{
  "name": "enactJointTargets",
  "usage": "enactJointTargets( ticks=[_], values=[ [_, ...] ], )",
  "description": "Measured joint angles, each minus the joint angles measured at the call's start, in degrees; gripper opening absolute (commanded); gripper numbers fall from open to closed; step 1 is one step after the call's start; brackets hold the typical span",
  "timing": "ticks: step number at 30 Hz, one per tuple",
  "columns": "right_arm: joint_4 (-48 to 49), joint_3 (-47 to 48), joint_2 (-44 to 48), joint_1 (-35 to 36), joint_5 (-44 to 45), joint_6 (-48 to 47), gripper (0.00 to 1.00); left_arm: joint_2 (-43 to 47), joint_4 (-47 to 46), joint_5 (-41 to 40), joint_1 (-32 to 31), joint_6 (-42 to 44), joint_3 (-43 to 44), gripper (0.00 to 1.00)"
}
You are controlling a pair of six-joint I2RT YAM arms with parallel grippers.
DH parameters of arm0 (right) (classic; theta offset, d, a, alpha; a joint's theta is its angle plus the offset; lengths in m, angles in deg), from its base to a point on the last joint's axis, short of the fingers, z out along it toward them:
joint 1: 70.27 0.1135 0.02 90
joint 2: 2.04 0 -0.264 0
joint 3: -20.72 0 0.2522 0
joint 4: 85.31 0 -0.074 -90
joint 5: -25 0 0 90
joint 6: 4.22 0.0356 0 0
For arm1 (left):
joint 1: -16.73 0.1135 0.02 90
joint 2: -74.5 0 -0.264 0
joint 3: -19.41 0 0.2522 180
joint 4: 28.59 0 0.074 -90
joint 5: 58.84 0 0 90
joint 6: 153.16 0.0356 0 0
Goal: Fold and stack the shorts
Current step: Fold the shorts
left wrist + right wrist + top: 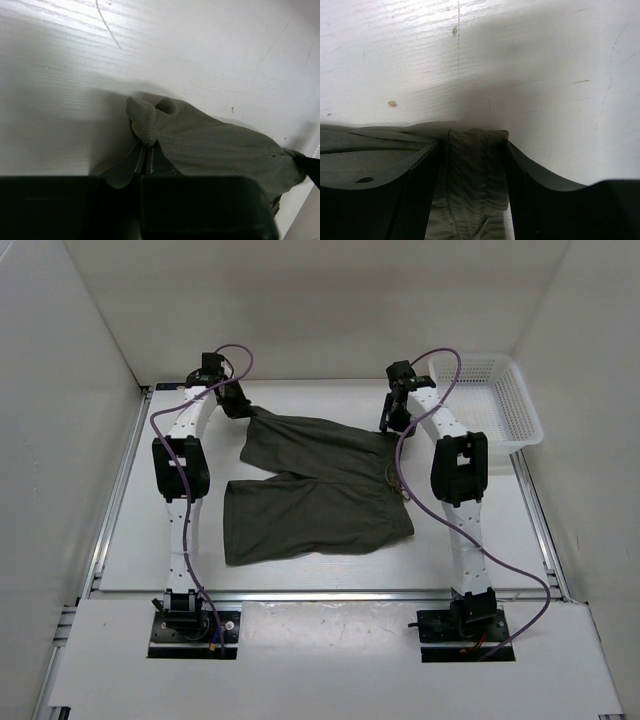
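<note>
The dark olive shorts (315, 490) lie spread flat across the middle of the table, waistband to the right, with the tan drawstring (392, 476) near it. At the far left corner of the cloth, my left gripper (238, 406) is shut on a bunched fold of the shorts (215, 145), and its jaws (148, 148) meet on the fabric edge. My right gripper (390, 424) stands at the far right corner. It is open (473, 144), with its fingers on either side of the gathered waistband (470, 175) and not pressing it.
A white mesh basket (490, 400) stands at the back right, just beyond the right arm. White walls enclose the table on three sides. Metal rails (115, 490) run along the table's left and right edges.
</note>
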Motion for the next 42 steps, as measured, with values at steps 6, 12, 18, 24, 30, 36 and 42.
enactJointTargets(
  ticks=[6, 12, 18, 24, 30, 36, 42],
  values=[
    [0.04, 0.26, 1.73, -0.44, -1.42, 1.49, 0.63, 0.0, 0.07, 0.42, 0.31, 0.48, -0.48, 0.11],
    [3.08, -1.77, 3.52, -2.08, -5.95, 1.64, 0.81, 0.0, 0.07, 0.52, 0.5, 0.9, -0.48, 0.11],
    [4.66, -2.51, 3.85, -4.83, -8.76, 0.98, 0.49, 0.0, 0.09, 0.76, 0.63, 1.27, -0.48, 0.11],
    [3.85, -2.47, 3.85, -5.09, -8.81, -1.46, 0.57, 0.0, 0.09, 0.81, 0.66, 1.29, -0.48, 0.11],
    [3.74, -2.45, 3.69, -4.7, -10.51, -4.63, 0.57, 0.0, 0.07, 1.05, 0.68, 1.29, -0.48, 0.11],
    [3.74, -2.43, 1.68, -4.44, -11.47, -6.62, 0.57, 0.0, 0.09, 1.18, 0.68, 1.31, -0.48, 0.11],
    [3.87, -2.05, -0.79, -4.35, -11.69, -7.23, 0.54, 0.0, 0.07, 1.22, 0.68, 1.31, -0.48, 0.11]
  ],
)
